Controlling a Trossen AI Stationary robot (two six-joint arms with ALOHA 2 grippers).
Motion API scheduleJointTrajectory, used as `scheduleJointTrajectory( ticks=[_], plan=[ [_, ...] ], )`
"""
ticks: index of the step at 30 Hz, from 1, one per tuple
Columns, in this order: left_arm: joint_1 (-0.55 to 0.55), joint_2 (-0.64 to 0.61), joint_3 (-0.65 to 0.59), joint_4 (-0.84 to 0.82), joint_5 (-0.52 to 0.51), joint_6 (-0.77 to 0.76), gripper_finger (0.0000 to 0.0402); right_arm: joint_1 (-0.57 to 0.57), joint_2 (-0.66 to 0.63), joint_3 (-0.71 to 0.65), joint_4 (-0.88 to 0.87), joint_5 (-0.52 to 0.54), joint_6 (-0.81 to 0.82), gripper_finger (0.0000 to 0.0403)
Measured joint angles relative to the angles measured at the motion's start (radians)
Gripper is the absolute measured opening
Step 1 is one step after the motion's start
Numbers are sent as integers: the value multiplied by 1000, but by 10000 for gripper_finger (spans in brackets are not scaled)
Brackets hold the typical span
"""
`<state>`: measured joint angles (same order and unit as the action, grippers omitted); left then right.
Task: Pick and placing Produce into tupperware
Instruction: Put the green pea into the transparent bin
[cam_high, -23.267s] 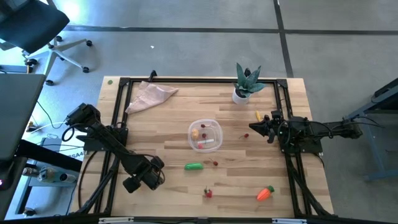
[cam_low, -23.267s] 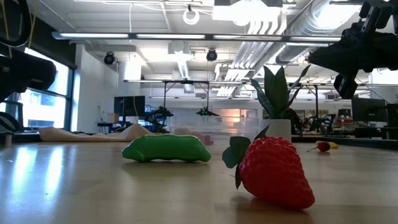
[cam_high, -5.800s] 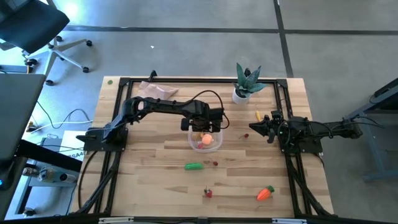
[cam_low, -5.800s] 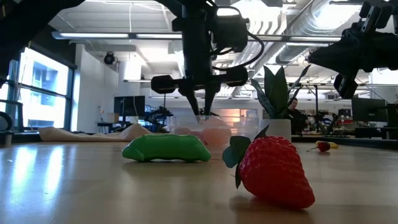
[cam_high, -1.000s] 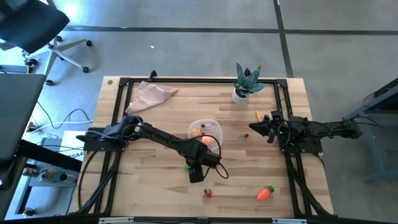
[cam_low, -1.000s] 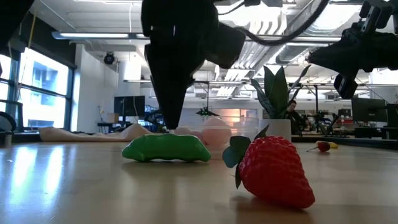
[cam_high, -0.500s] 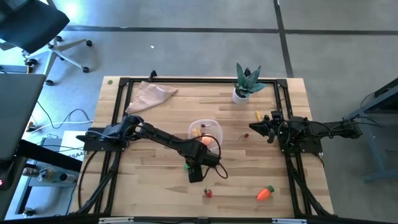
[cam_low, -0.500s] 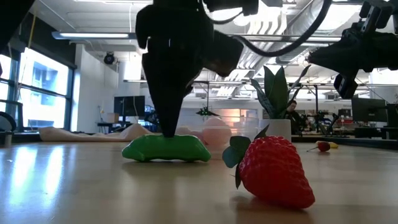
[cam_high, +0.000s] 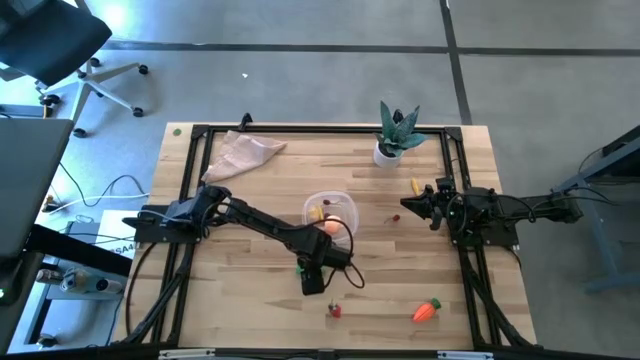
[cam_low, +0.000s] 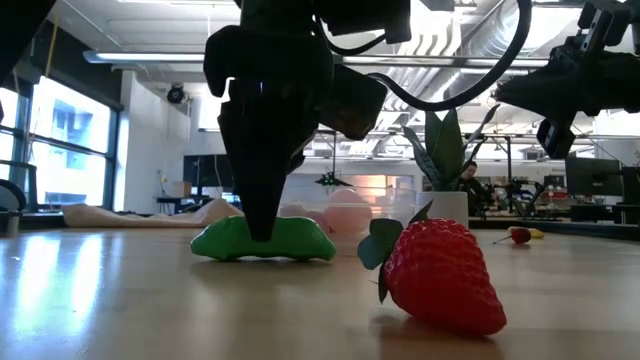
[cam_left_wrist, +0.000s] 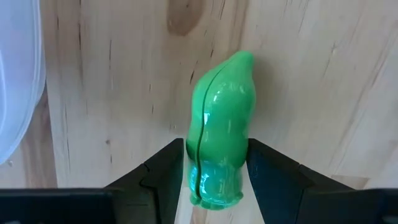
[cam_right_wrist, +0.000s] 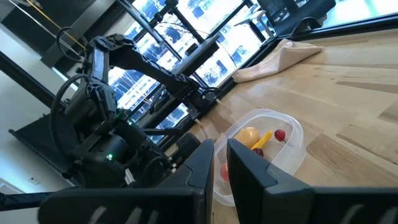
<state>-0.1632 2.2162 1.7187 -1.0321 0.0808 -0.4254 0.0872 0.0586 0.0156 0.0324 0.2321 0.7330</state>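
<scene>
Because the green pepper (cam_left_wrist: 219, 127) lay on the table (cam_high: 250, 300) just beside the tupperware (cam_high: 331, 213), the left end effector (cam_left_wrist: 214, 171) straddled it — fingers closed against both sides — while the right end effector (cam_high: 407, 204) waited shut, well apart.

Both arms are black, built of slim jointed links with bulky blocks at the joints. A loose black cable loops beside the left arm's wrist. The left gripper (cam_left_wrist: 216, 180) ends in two flat, angular black fingers (cam_left_wrist: 163, 177). The right gripper (cam_right_wrist: 219, 168) has the same dark, wedge-shaped fingers.
</scene>
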Motion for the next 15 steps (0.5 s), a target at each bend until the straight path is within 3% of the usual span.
scheduleJointTrajectory(
  ticks=[15],
  plan=[
    [0, 35, 2, 26, 49, -7, 163, 0, 0, 0, 0, 0, 0, 36]
  ],
)
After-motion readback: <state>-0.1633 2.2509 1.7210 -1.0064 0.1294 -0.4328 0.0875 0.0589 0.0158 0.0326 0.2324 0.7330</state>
